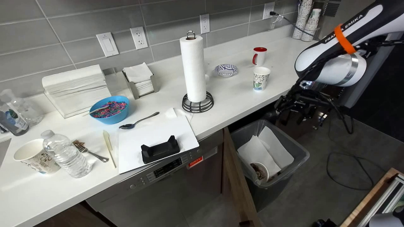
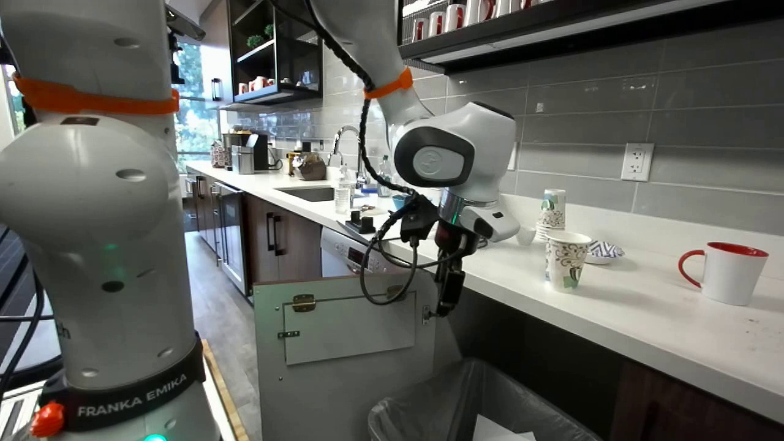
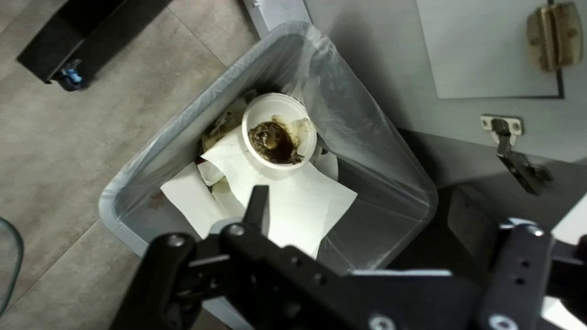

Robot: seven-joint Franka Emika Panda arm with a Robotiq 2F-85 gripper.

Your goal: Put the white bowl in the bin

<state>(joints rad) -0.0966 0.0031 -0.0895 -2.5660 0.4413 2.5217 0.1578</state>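
The white bowl (image 3: 305,117) lies in the bin, on white paper, with dark brown residue inside. It also shows in an exterior view (image 1: 260,172), near the bin's front wall, and looks tilted. In the exterior view from beside the arm it is hidden. The bin (image 1: 301,156) is dark grey with a clear whitish liner. It also shows in an exterior view (image 2: 422,401) and in the wrist view (image 3: 202,98). My gripper (image 3: 390,211) is above the bin, its fingers wide apart with nothing between them. It also shows in an exterior view (image 2: 450,288).
An open cabinet door (image 2: 343,355) stands beside the bin. The counter (image 1: 221,107) edge is close to the gripper. On it are a paper cup (image 1: 261,78), red-white mug (image 1: 259,56), patterned dish (image 1: 226,70), paper-towel stand (image 1: 194,69), blue bowl (image 1: 110,119) and black stand (image 1: 160,151).
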